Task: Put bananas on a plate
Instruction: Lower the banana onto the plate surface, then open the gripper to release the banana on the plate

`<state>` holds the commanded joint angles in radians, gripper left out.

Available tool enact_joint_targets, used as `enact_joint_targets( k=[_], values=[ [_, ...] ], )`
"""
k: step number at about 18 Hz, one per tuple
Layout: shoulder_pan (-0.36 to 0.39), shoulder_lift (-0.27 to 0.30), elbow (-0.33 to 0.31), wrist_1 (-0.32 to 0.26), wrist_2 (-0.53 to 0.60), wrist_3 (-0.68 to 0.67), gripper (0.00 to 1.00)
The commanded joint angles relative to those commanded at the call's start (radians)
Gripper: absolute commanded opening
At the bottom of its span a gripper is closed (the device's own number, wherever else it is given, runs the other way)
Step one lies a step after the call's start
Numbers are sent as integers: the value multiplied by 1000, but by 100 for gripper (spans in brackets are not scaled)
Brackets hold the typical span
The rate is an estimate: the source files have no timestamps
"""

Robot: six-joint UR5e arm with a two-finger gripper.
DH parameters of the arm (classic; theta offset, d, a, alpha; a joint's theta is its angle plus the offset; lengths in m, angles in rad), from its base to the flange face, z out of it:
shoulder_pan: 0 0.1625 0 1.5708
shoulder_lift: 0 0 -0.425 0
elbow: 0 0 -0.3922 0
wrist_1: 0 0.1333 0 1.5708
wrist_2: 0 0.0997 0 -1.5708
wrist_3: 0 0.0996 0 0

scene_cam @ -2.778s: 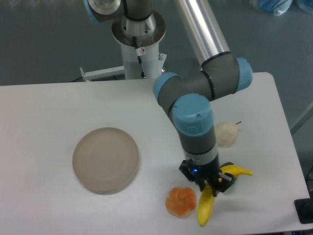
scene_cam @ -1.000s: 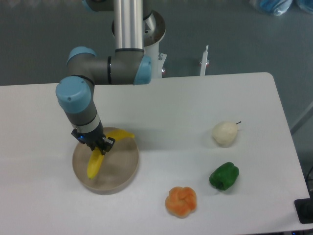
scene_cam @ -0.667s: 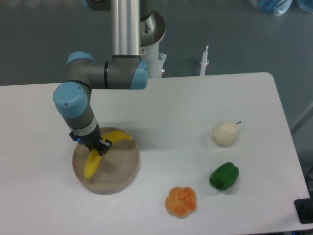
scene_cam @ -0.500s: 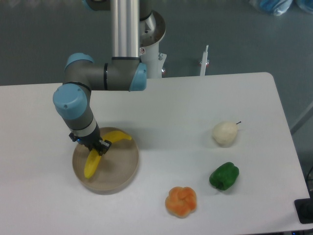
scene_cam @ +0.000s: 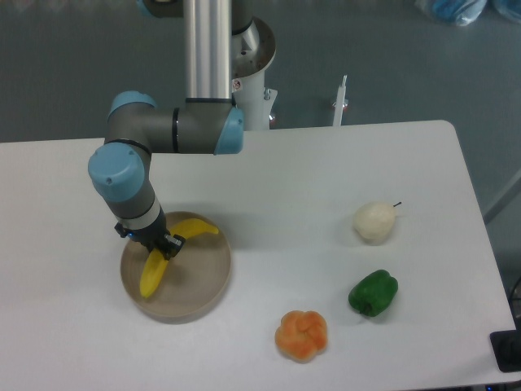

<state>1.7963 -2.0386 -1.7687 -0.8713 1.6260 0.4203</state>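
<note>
Item one, gripper (scene_cam: 157, 243): two-finger tool at the end of the UR5e arm, pointing straight down, fingers closed across the bend of the bananas (scene_cam: 159, 261); nothing else in its grasp. Item two, the bananas: one curved bright-yellow piece, one end reaching down and left below the gripper, the other end poking out to its right; it lies low over the dish, though whether it is already resting on the surface cannot be told from this angle. Item three, plate (scene_cam: 195, 281): round beige dish directly beneath the gripper, its bare part spreading out to the gripper's right and below. Item four, orange lobed fruit (scene_cam: 301, 335): well to the right of the gripper and lower on the table, apart from the plate. Item five, green pepper (scene_cam: 374, 293): farther right again. Item six, pale pear-like fruit (scene_cam: 374, 221): farthest right, roughly level with the gripper. Step in hand, by judgement: the set-down, with transport apparently finished. Next move calls for parting the fingers so the fruit settles inside the rim, then a straight lift clear without dragging it
</note>
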Motion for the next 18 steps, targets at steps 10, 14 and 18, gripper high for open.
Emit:
enact_joint_targets(
  k=[10,14,18],
  values=[
    [20,6,3,-3,2,0,98],
    [58,54,9,-8,0,3,100],
    [127,72,66,-8,2,5,100]
  ],
)
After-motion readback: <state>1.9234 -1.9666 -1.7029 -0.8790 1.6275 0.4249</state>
